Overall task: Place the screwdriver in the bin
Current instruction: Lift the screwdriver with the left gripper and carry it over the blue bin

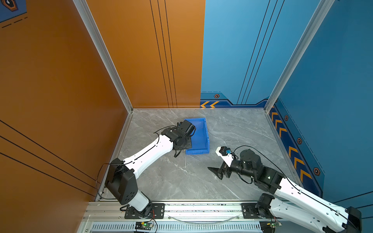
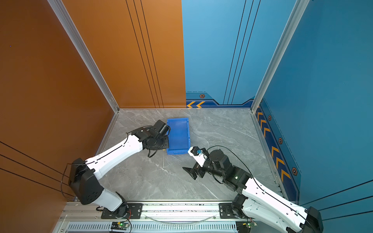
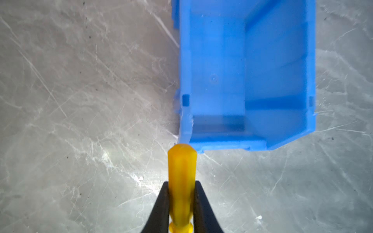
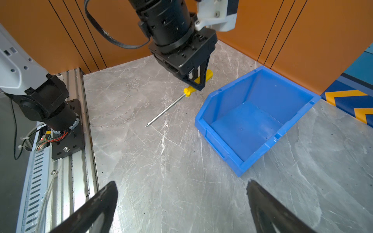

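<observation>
Black and spread wide, the fingers of the right gripper (image 4: 181, 183) hang nearest the rail (image 1: 201, 207). They hold nothing, high over the grey stone-look table (image 1: 181, 185) and well apart from the action.

Moving out from there, the steel tip of the screwdriver (image 4: 171, 107) points back toward the rail, with the shaft running away to the yellow handle. And there's the grip: the left gripper (image 3: 182, 182) has its fingers clenched on that handle from both sides, the butt end poking out past them. The tool has cleared the table; the tip is well above it.

Just beyond, the butt sits right beside the near corner of the blue bin (image 1: 206, 133), outside it, and the bin is bare inside.

So the step in hand, by the look of it, is lift and carry. The smart way is to raise first, enough for the trailing shaft to clear the rim. Then the arm should carry it across over the opening rather than push forward into that corner. The tool looks nearly as long as the bin, so the shaft should stay lined up with the long walls. Centre it, lower it close to the floor, and only then let go. With a grip at one end the shaft may droop or swing, so a slow wrist and no twisting. Nudge that light bin and it could slide.
</observation>
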Controlling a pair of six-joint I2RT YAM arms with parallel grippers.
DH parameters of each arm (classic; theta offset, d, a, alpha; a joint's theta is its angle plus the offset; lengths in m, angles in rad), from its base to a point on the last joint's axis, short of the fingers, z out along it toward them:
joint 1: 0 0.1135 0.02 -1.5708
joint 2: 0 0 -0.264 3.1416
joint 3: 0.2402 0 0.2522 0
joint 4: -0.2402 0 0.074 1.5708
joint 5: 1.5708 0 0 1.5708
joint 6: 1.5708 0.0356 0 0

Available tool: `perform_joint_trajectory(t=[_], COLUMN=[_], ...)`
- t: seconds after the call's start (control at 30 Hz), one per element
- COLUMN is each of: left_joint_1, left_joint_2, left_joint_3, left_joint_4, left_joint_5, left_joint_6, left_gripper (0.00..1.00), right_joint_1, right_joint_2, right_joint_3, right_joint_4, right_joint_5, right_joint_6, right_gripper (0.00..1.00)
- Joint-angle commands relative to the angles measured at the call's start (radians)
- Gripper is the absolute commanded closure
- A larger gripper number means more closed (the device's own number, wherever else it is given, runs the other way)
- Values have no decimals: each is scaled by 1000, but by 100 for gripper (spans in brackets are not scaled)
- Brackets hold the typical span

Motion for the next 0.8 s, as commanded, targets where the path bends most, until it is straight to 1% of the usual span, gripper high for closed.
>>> perform_joint_trajectory(t=[0.0, 0.1, 0.27, 0.37, 0.57, 0.77], left_joint_1=[26, 38, 52, 55, 67, 75], left_joint_2=[86, 182, 348, 431, 557, 639], left_joint_3=[117, 233, 421, 509, 608, 653], left_joint_4=[-21, -21, -21, -23, -22, -9], left_joint_5=[41, 63, 98, 99, 74, 41], left_joint_6=[51, 78, 88, 94, 94, 88], left_gripper=[100, 100, 100, 100, 100, 100], right_joint_1=[-22, -48, -82, -94, -113, -122], right_joint_2=[27, 51, 98, 122, 185, 222], right_joint_3=[53, 70, 90, 95, 123, 140], right_joint_4=[-24, -26, -16, 6, 29, 35], right_joint_5=[29, 21, 15, 17, 8, -16], right_joint_6=[-26, -28, -27, -18, -10, 0], right_gripper=[0, 0, 0, 0, 0, 0])
